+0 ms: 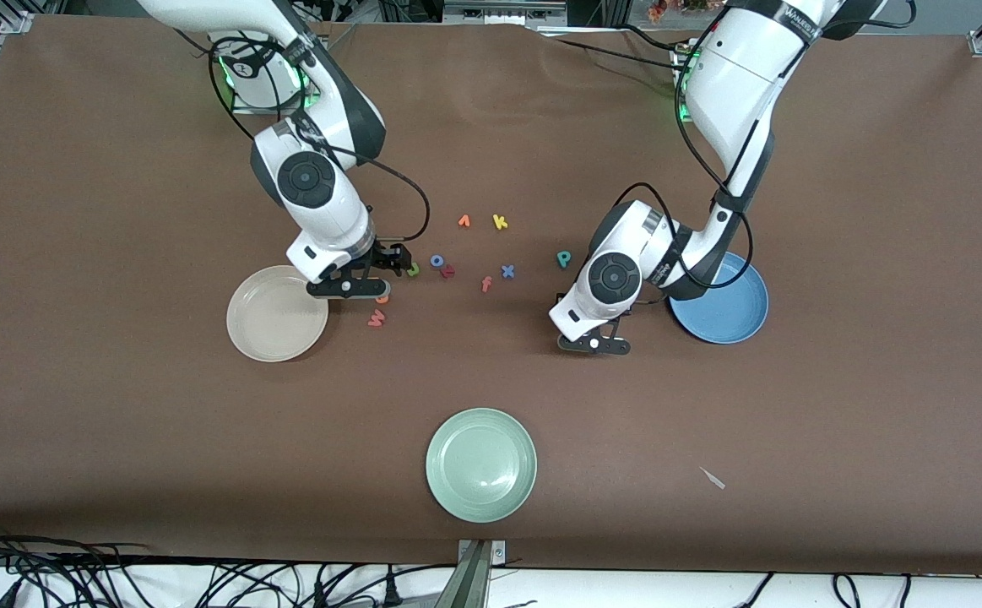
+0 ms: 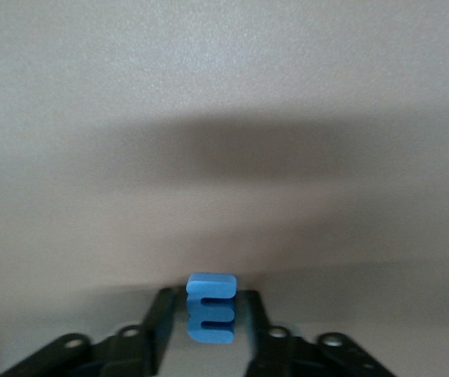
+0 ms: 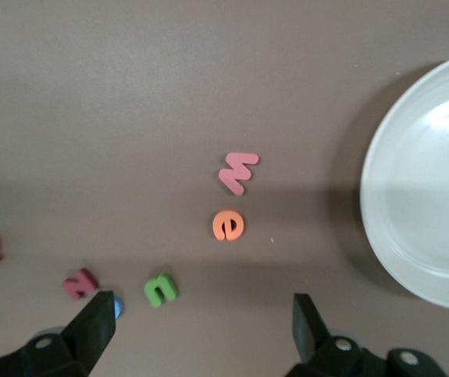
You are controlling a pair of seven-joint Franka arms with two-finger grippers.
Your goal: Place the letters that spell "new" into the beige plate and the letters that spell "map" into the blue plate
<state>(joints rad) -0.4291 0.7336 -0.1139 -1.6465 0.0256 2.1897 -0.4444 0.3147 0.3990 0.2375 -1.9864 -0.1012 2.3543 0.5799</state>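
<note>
The left gripper (image 2: 210,308), low at the table, is clenched on the blue m (image 2: 209,320), its black fingers (image 2: 162,314) pressed to either side of the upright foam letter. Seen from the front camera, the blue plate (image 1: 723,304) lies at about two o'clock from that hand and the teal p (image 1: 564,258) at about eleven. The yellow a cannot be found. The right gripper (image 3: 201,322) is moving, jaws spread wide, over the e (image 3: 228,225), with the w (image 3: 238,171) and n (image 3: 160,288) close by. The beige plate (image 1: 278,313) sits at about eight o'clock from it in the front view. Both plates hold nothing. The likely trouble is the pinch itself: the m is small, soft foam caught near the fingertips, so it could twist or slip out on the lift and land short of the blue plate. At the right arm's end, a blue o (image 3: 116,305) and a dark red letter (image 3: 78,283) crowd the n, so a loose descent could take the wrong piece. Beyond the letters themselves, the only writing is print on the left arm's upper link, too small to read.
</note>
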